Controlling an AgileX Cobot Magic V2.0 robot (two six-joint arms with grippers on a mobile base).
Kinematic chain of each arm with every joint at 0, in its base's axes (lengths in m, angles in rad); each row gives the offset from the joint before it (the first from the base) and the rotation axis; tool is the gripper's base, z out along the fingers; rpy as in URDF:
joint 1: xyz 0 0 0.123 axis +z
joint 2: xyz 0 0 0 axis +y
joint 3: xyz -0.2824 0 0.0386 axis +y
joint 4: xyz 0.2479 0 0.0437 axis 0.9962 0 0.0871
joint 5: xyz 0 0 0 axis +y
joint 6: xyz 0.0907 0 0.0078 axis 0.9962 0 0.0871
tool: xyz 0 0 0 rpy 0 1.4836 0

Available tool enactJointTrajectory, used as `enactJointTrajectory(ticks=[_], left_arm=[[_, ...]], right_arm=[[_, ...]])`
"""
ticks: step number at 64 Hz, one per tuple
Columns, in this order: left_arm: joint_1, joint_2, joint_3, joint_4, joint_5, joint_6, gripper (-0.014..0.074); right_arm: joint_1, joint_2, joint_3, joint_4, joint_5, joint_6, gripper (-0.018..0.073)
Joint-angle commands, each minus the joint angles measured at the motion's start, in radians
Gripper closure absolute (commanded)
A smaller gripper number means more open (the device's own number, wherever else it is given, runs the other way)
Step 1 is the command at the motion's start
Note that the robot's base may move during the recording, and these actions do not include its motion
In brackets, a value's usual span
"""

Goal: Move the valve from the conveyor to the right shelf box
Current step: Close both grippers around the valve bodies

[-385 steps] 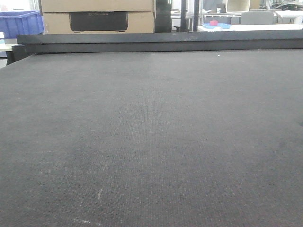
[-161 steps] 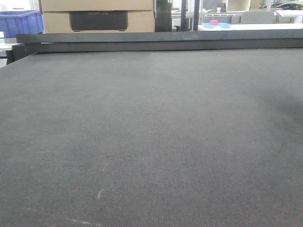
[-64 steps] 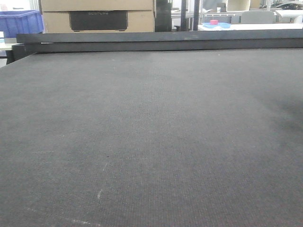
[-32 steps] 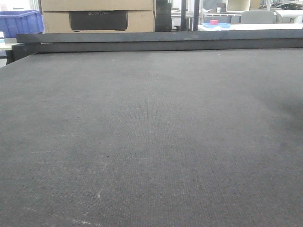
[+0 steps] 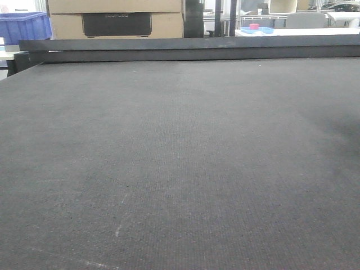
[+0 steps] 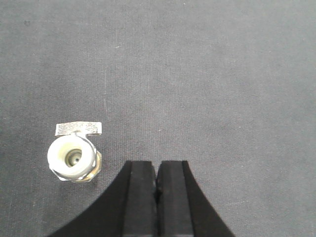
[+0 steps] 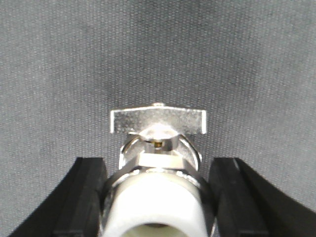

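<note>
Logged right gripper (image 7: 159, 165) with fingers apart, close against both sides of valve (image 7: 158, 143); cannot tell whether clamped. Noted valve between those fingers, white end toward camera, flat handle on far side, belt (image 5: 180, 169) behind. Saw left gripper (image 6: 157, 170) with fingers pressed together, holding nothing; 2nd valve (image 6: 74, 158) just left of its tips, resting on belt.

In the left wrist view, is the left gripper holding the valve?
No, the left gripper has its fingers pressed together with nothing between them, and the valve lies beside it on the conveyor.
</note>
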Motion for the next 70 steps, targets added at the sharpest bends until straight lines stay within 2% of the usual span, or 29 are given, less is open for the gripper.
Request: enactJointTrajectory(ticks=[1, 9, 17, 23, 31, 39, 42, 48, 52, 58, 67, 70], left_arm=[[0.042, 0.000, -0.006, 0.005, 0.008, -0.042, 0.0708], [0.146, 0.004, -0.006, -0.003, 0.086, -0.042, 0.0708], [0.235, 0.036, -0.006, -0.043, 0.161, 0.091, 0.0708], [0.258, 0.078, -0.014, -0.092, 0.200, 0.151, 0.0708], [0.258, 0.139, -0.048, -0.098, 0.209, 0.162, 0.0689], [0.258, 0.206, -0.119, -0.084, 0.221, 0.167, 0.0515], [0.258, 0.241, -0.153, -0.068, 0.225, 0.167, 0.0382], [0.254, 0.297, -0.192, -0.054, 0.233, 0.167, 0.0191], [0.237, 0.336, -0.214, -0.054, 0.259, 0.167, 0.0106], [0.201, 0.407, -0.246, -0.021, 0.298, 0.167, 0.0044], [0.153, 0.492, -0.257, 0.136, 0.302, 0.122, 0.0047], [0.151, 0.513, -0.257, 0.149, 0.302, 0.100, 0.0047]], right_arm=[[-0.004, 0.000, 0.001, -0.015, 0.028, -0.007, 0.0722], [-0.004, 0.000, 0.001, -0.015, 0.028, -0.007, 0.0721], [-0.004, 0.000, 0.001, -0.011, 0.012, -0.007, 0.0721], [-0.004, 0.000, 0.001, -0.005, 0.006, -0.007, 0.0721], [-0.004, 0.000, 0.001, -0.002, 0.004, -0.007, 0.0721], [-0.004, 0.000, 0.001, -0.002, 0.004, -0.007, 0.0721], [-0.004, 0.000, 0.001, -0.002, 0.004, -0.007, 0.0721], [-0.004, 0.000, 0.001, -0.002, 0.004, -0.007, 0.0721], [-0.004, 0.000, 0.001, -0.002, -0.001, -0.007, 0.0721], [-0.004, 0.000, 0.001, -0.002, -0.008, -0.007, 0.0721], [-0.004, 0.000, 0.001, -0.002, -0.011, -0.007, 0.0721], [-0.004, 0.000, 0.001, -0.002, -0.011, -0.007, 0.0721]])
